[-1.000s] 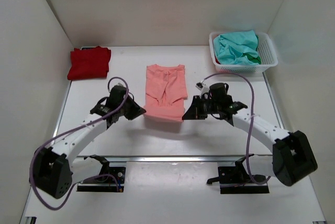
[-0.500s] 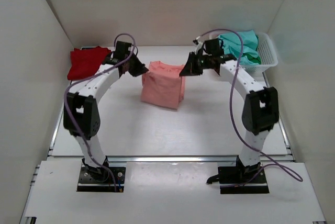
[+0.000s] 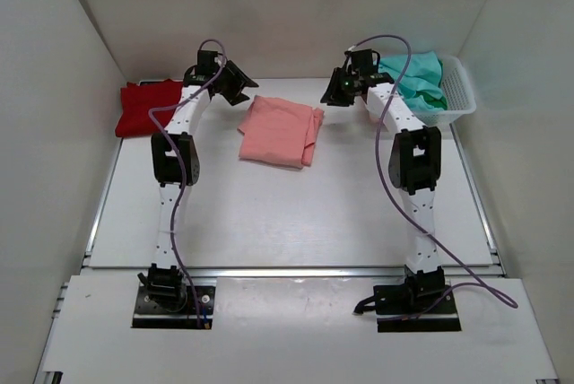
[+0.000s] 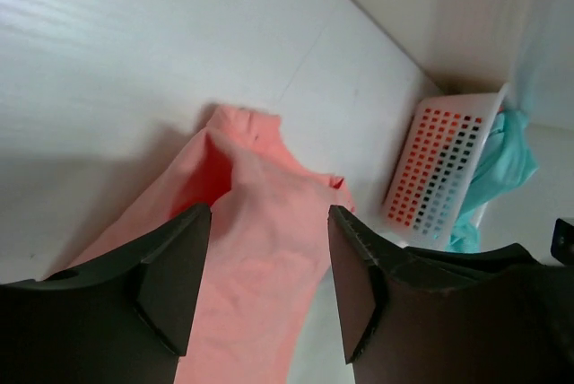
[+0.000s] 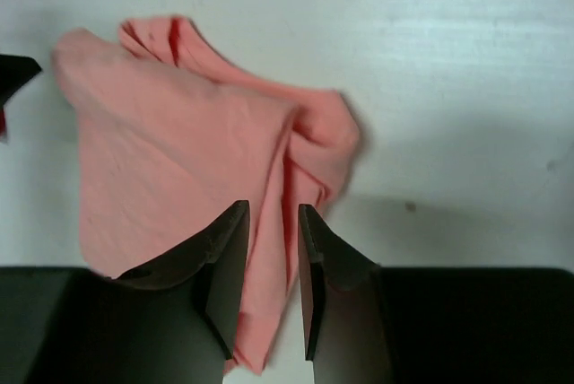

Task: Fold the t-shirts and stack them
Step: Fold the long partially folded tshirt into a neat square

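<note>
The salmon-pink t-shirt (image 3: 280, 131) lies folded in half on the table's far middle. My left gripper (image 3: 246, 92) hovers just above its far left corner, and its fingers (image 4: 175, 276) stand wide apart over the pink cloth (image 4: 260, 258) with nothing held. My right gripper (image 3: 328, 97) hangs over the far right corner, jaws parted above the pink fold (image 5: 179, 151) and gripping nothing. The deep red t-shirt (image 3: 148, 106) sits folded at the far left. The teal-green t-shirt (image 3: 413, 79) lies crumpled in the basket.
The white lattice basket (image 3: 457, 108) stands at the far right corner, also seen in the left wrist view as the basket (image 4: 439, 178). Both arms are stretched far out toward the back wall. White walls close in the table's sides.
Both arms swept from near the shirt's front hem to the far side, carrying the hem over and folding the pink shirt in half. Both grippers then opened and let the cloth go.
</note>
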You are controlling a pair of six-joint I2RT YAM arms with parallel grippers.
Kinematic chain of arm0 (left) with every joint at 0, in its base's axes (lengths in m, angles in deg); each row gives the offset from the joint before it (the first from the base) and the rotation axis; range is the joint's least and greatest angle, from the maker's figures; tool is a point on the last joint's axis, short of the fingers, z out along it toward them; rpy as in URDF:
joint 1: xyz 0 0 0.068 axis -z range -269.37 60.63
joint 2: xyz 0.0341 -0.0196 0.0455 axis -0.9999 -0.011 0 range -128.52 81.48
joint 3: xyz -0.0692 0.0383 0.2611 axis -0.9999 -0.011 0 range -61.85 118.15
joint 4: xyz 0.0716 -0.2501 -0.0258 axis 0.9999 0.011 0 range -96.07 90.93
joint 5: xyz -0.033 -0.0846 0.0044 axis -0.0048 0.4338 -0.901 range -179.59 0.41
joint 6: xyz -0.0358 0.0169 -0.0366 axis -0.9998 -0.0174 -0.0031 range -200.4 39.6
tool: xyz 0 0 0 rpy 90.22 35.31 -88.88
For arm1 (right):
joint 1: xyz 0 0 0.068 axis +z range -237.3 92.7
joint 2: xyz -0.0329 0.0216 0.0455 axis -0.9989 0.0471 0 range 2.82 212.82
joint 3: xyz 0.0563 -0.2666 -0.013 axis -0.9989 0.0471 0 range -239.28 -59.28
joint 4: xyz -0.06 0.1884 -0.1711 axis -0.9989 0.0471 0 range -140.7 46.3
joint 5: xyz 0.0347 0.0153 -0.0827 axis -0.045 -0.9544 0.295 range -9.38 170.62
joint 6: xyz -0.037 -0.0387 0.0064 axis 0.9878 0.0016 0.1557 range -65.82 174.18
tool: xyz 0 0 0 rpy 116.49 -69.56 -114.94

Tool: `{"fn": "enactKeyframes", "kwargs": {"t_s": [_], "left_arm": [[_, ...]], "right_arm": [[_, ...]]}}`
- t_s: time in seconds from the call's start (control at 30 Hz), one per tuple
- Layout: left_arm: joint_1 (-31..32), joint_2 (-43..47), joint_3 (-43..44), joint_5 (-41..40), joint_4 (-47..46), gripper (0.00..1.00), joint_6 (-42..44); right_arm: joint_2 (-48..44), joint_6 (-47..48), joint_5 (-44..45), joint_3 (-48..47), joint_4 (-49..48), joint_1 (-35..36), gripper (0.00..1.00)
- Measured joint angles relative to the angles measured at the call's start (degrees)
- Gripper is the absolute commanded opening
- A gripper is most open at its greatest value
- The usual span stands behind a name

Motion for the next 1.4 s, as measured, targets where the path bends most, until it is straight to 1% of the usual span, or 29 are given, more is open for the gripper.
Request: {"fn": "enactKeyframes", "kwargs": {"t_s": [0.07, 0.13, 0.17, 0.23, 0.3, 0.33, 0.37, 0.43, 0.5, 0.57, 0.73, 0.9, 1.03, 1.2, 1.37, 1.4], "left_arm": [[-0.42, 0.52, -1.16, 0.68, 2.1, 0.68, 1.51], [-0.48, 3.17, -6.03, 0.66, 1.57, 0.68, 3.41], [-0.46, 5.33, -9.92, 0.61, 1.03, 0.68, 4.17], [-0.44, 10.43, -20.15, 0.66, -1.44, 0.67, 5.05], [-0.52, 15.08, -29.59, 0.48, -3.39, 0.66, 5.6], [-0.52, 16.85, -33.48, 0.07, -4.42, 0.66, 5.86], [-0.55, 18.71, -37.55, -0.81, -5.2, 0.66, 6.25], [-0.74, 21.18, -43.34, -2.67, -6.03, 0.69, 7.06], [-0.96, 22.25, -46.49, -4.44, -6.64, 0.69, 7.63], [-1.29, 22.84, -47.8, -5.14, -8.11, 0.68, 7.76], [-1.86, 23.43, -48.68, -8.0, -10.64, 0.68, 8.22], [-2.27, 23.43, -48.46, -9.51, -12.55, 0.68, 8.28], [-2.36, 23.43, -46.58, -9.79, -12.74, 0.67, 8.26], [-2.29, 23.28, -43.76, -9.77, -14.32, 0.62, 8.33], [-1.66, 20.96, -40.19, -9.33, -14.32, 0.59, 8.92], [-1.44, 20.68, -40.13, -9.29, -14.32, 0.57, 8.98]], "right_arm": [[-3.39, 0.72, 0.76, 6.29, -0.13, -0.02, 0.27], [-4.48, 1.84, 0.9, 7.63, 0.5, 0.28, 0.27], [-4.63, 2.56, 0.85, 7.63, 0.52, 0.48, 0.26], [-4.72, 3.89, 0.59, 7.63, 0.72, 1.03, 0.19], [-4.72, 4.7, 0.28, 7.93, 0.83, 1.77, 0.14], [-4.72, 4.92, 0.13, 8.28, 0.76, 2.16, 0.14], [-4.81, 4.98, 0.0, 9.01, 0.57, 2.54, 0.14], [-5.16, 5.2, -0.26, 11.23, 0.26, 3.23, 0.2], [-5.22, 5.49, -0.42, 12.92, 0.57, 3.87, 0.23], [-5.22, 5.86, -0.44, 14.03, 1.33, 4.44, 0.25], [-5.22, 6.73, -0.04, 14.32, 2.25, 5.53, 0.25], [-5.25, 6.95, 1.05, 15.52, 2.03, 6.05, 0.24], [-5.25, 6.91, 1.97, 16.65, 2.58, 6.08, 0.27], [-5.22, 6.75, 2.23, 16.65, 2.78, 6.01, 0.28], [-5.22, 6.75, 2.23, 16.65, 3.28, 5.99, 0.29], [-5.22, 6.75, 2.25, 16.65, 3.5, 5.99, 0.29]]}}
